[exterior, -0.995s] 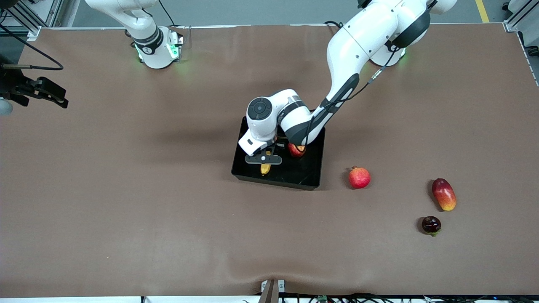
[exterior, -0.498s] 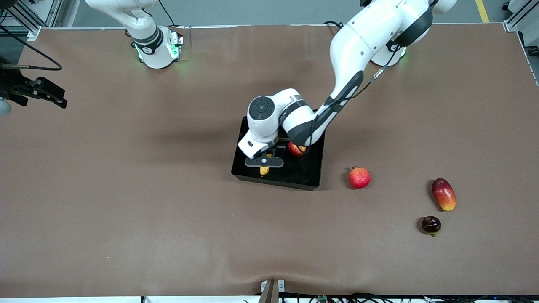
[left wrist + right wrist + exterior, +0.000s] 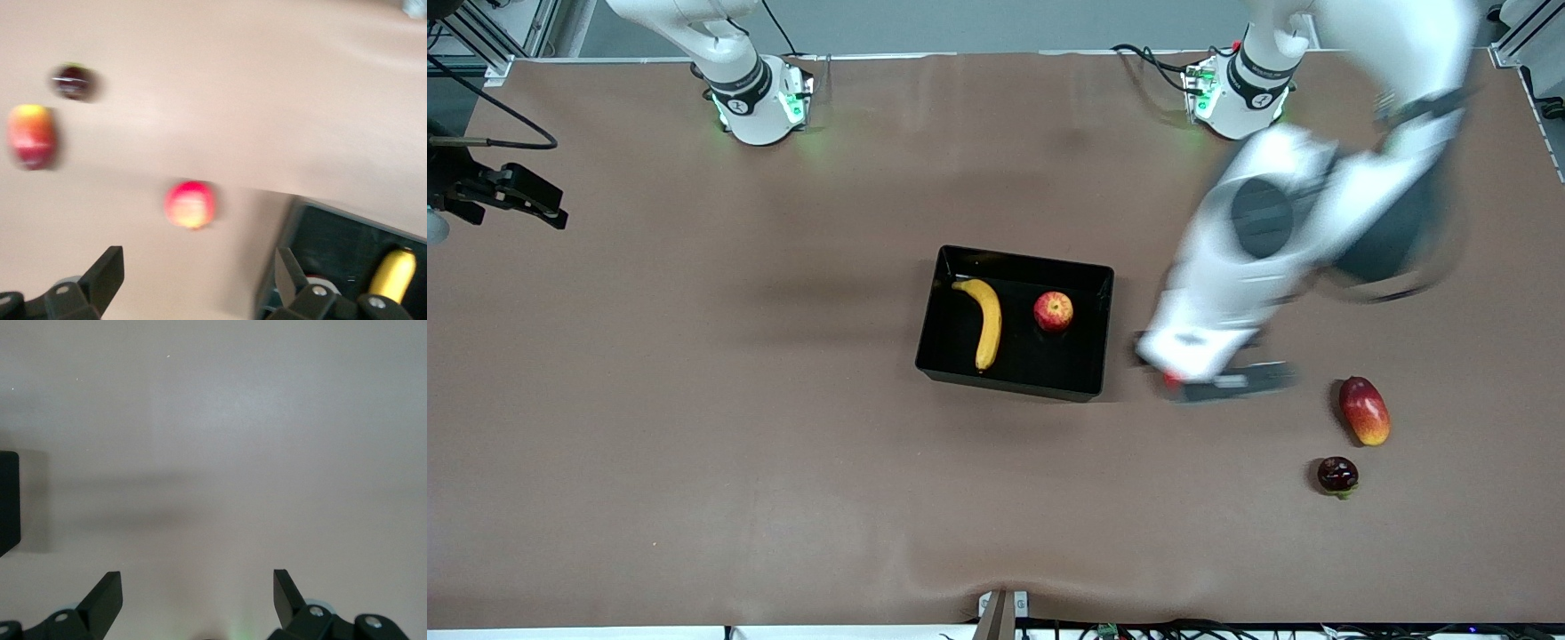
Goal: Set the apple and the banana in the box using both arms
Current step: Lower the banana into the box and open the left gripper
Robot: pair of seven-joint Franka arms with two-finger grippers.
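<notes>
Black fingers spread wide, nothing between them: that is your left gripper [image 3: 193, 283], which hangs in the air over the pomegranate [image 3: 190, 204], just off the box [image 3: 1101, 302] on the side toward the left arm's end of the desk [image 3: 694, 444]. In the front view the left gripper [image 3: 1214, 382] hides all but a red sliver of that fruit. You can see the box wall [image 3: 280, 267] and the banana tip [image 3: 393, 273] at the edge of the left wrist view, together with the mango [image 3: 30, 135] and a dark fruit [image 3: 73, 81] on the bare brown desk.

Your right gripper [image 3: 197, 603] is also spread wide and holds nothing. It waits over the desk's edge at the right arm's end, where the front view shows it as a black shape [image 3: 516, 191], well apart from the box. One black corner of the box [image 3: 8, 500] shows in its wrist view.

The banana [image 3: 984, 322] lies in the box, in the half toward the right arm's end, lengthwise from the wall nearest the bases to the wall nearest the front camera. The apple [image 3: 1053, 311] sits in the box beside it, toward the left arm's end, apart from the banana.

The box stands near the middle of the desk. The mango [image 3: 1364, 410] and the dark fruit [image 3: 1337, 475] lie toward the left arm's end, the dark fruit nearer the front edge.
</notes>
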